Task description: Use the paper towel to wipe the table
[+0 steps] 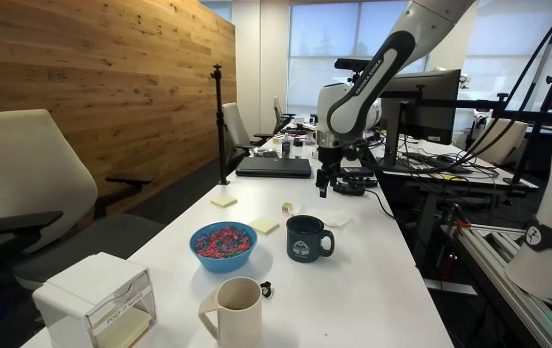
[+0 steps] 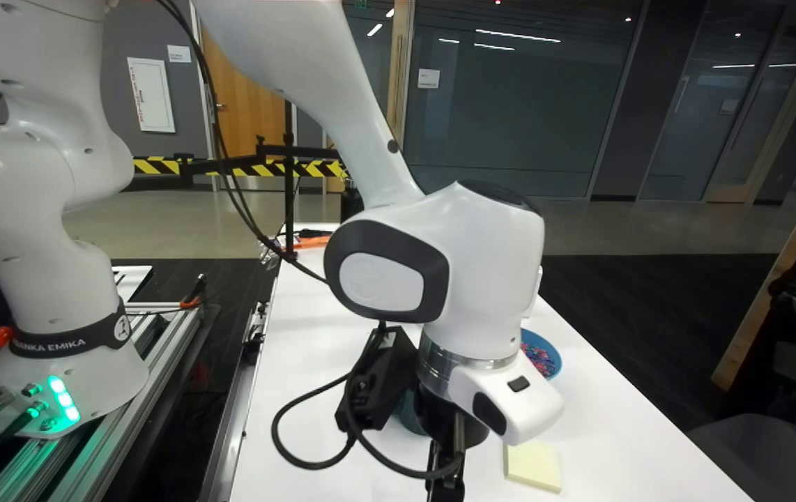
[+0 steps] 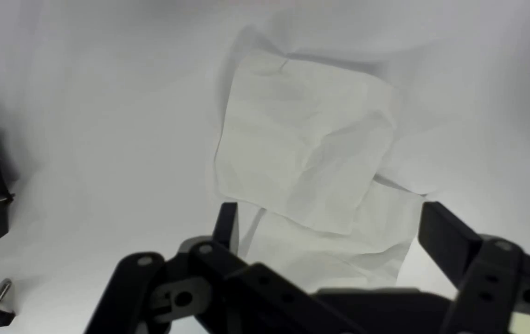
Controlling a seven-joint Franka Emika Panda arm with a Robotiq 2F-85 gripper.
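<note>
The paper towel (image 1: 336, 218) is a thin, wrinkled whitish sheet lying on the white table (image 1: 363, 299), behind the dark mug. In the wrist view the paper towel (image 3: 302, 134) lies ahead of and below my gripper (image 3: 329, 215). It shows as two overlapping layers; I cannot tell if it is one folded sheet or two. My gripper is open and empty, its fingers spread to either side of the lower layer. In an exterior view the gripper (image 1: 323, 189) points down above the table, a little behind the towel. The arm hides the towel in an exterior view.
A dark mug (image 1: 305, 244) stands close in front of the towel. A blue bowl (image 1: 223, 251), a beige mug (image 1: 238, 314), a white box (image 1: 97, 295), sticky notes (image 1: 264, 225) and a small yellow block (image 1: 287, 208) are on the table. A black laptop (image 1: 273, 167) lies farther back.
</note>
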